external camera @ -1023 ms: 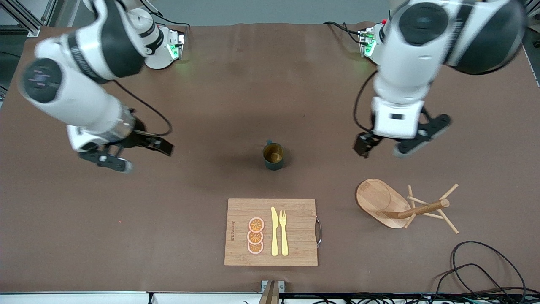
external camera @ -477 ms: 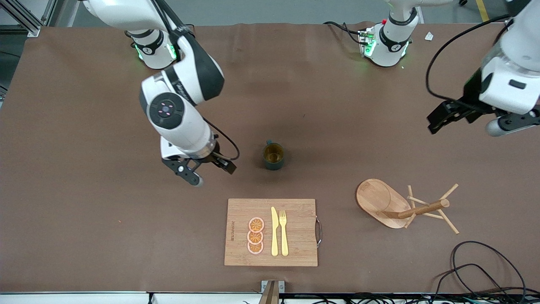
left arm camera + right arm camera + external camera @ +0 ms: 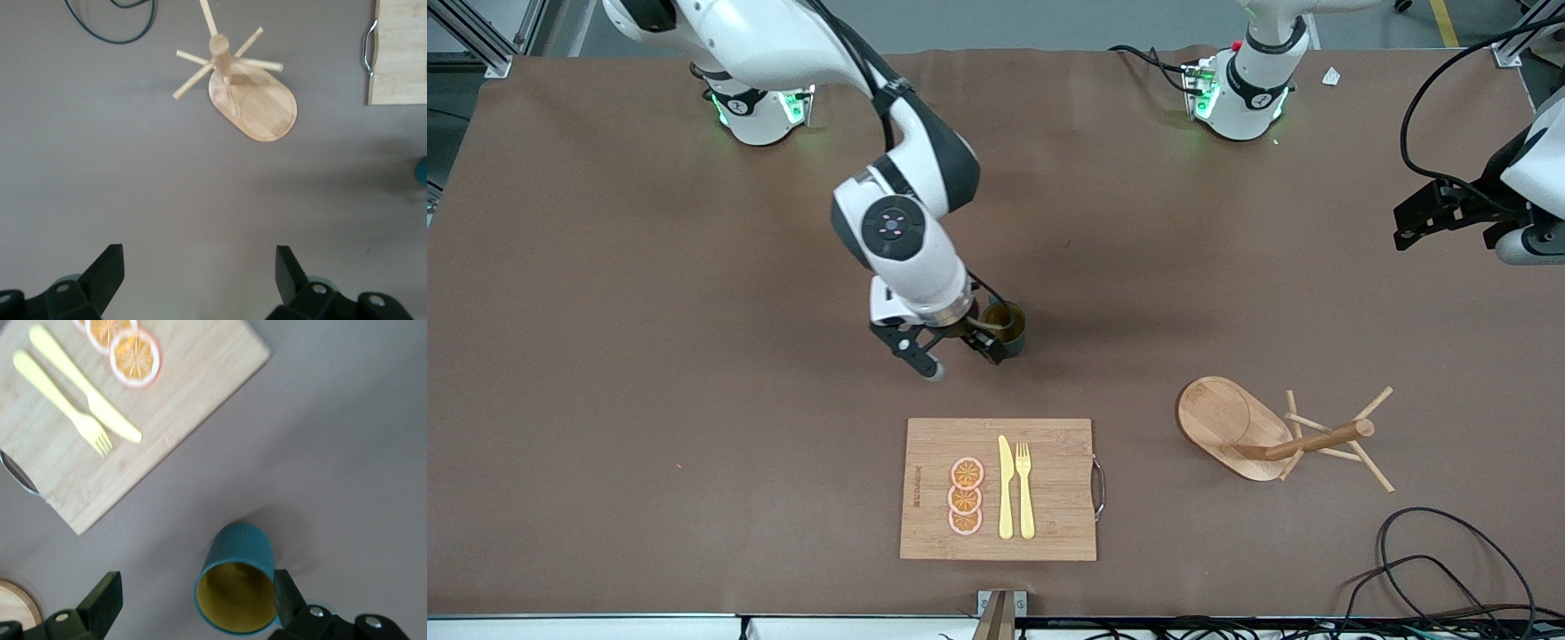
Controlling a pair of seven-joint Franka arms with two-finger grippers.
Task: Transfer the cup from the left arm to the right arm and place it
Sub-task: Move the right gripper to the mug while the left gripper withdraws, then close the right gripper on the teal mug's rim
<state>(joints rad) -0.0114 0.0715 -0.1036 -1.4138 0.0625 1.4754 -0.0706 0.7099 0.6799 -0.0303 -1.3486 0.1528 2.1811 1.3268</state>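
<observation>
The cup (image 3: 1008, 324), a dark teal mug with a tan-yellow inside, stands upright on the brown table near its middle. My right gripper (image 3: 963, 362) is open and still above it, with neither finger touching the cup. In the right wrist view the cup (image 3: 237, 585) sits between the open fingers, close to one of them; my right gripper (image 3: 193, 605) holds nothing. My left gripper (image 3: 1458, 236) hangs open and empty over the left arm's end of the table; it also shows in the left wrist view (image 3: 200, 270).
A wooden cutting board (image 3: 1049, 489) with orange slices (image 3: 966, 496), a yellow knife and fork (image 3: 1016, 487) lies nearer the camera than the cup. A wooden peg rack (image 3: 1272, 431) stands upright toward the left arm's end. Black cables (image 3: 1440, 560) trail at the table's corner.
My right arm has swung in from its end of the table and brought its open gripper down toward the cup. My left arm has pulled away toward its table end.
</observation>
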